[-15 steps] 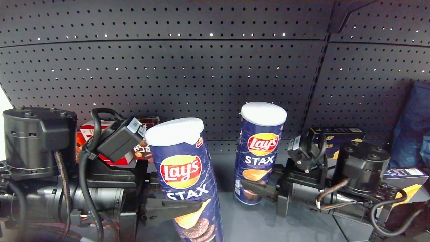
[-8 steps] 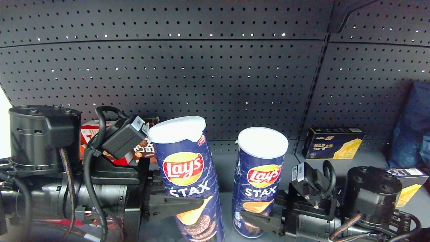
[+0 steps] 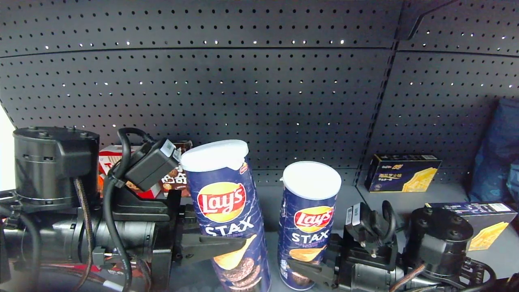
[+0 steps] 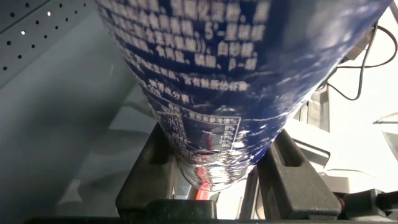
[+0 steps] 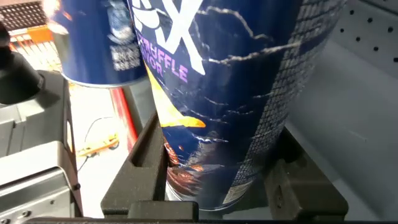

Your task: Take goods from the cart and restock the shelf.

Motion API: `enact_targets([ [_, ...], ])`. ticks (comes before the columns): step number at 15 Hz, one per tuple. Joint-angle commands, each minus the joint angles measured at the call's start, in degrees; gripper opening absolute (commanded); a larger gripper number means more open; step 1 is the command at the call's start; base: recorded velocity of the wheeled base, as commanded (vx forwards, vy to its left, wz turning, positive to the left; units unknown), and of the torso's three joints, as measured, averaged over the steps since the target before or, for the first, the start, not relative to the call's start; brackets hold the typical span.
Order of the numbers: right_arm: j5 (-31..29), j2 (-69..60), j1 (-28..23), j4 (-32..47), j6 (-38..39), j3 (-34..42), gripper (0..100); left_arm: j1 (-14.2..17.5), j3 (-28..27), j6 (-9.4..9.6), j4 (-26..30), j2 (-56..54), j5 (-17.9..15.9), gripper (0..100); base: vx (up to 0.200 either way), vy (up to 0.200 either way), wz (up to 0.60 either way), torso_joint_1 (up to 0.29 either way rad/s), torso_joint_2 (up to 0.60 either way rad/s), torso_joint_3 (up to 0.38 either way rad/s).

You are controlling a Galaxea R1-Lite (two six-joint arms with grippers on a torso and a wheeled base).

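Gripping a tall blue chip can low on its body with the left gripper, pinched narrow to the can's width, as confirmed from the left wrist. Holding it upright with a slight lean, over the front of the grey shelf, just ahead of a red-and-white box standing at the back. Gripping a second chip can the same way with the right gripper, closed on the lower part, white lid up, just beside the first and apart from it. Cannot tell whether either base touches the shelf board: cut off at the lower edge for one, hidden behind the fingers for the other. Further right, well apart from both cans: a dark box with yellow print against the pegboard back, a second such box nearer the front, and a blue bag at the edge. Judged as mid-task: both cans out of the cart and at the shelf, neither released. Left to do, by this reading: push each can back into the open stretch between the red-and-white box and the dark box, set down flat, open up and draw back, then return to the cart for whatever remains there. Worth minding the lean of the first can, likely to topple if let go before standing square
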Motion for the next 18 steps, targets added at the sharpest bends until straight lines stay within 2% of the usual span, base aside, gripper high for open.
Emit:
enact_targets([
  [1, 0.02, 2.44, -0.3, -0.47, -0.04, -0.23, 0, -0.08, 0.0, -0.01, -0.01, 0.16, -0.03, 0, 0.0, 0.0, 0.0, 0.0, 0.0, 0.0],
  [7, 0.02, 4.72, -1.71, -1.71, -0.13, -1.28, 0, -0.08, 0.17, -0.01, -0.01, 0.34, 0.06, 0, 0.0, 0.0, 0.0, 0.0, 0.0, 0.0],
  [8, 0.02, 4.9, -1.71, -2.06, -0.3, -1.19, 100, -0.08, 0.17, -0.01, -0.01, 0.34, 0.06, 0, 0.0, 0.0, 0.0, 0.0, 0.0, 0.0],
  [15, -0.16, 2.97, -1.71, -4.25, -0.56, 1.88, 100, -0.08, 0.44, -0.01, -0.09, 0.25, 0.06, 0, 0.0, 0.0, 0.0, 0.0, 0.0, 0.0],
  [16, -2.53, -3.89, -1.71, -5.13, -0.39, 4.52, 100, -0.08, 0.52, -0.01, -0.09, 0.16, 0.06, 0, 0.0, 0.0, 0.0, 0.0, 0.0, 0.0],
  [18, -3.15, -10.13, -2.41, -4.87, -0.21, 7.16, 100, -0.08, 0.88, -0.01, -0.09, 0.16, 0.06, 0, 0.0, 0.0, 0.0, 0.0, 0.0, 0.0],
])
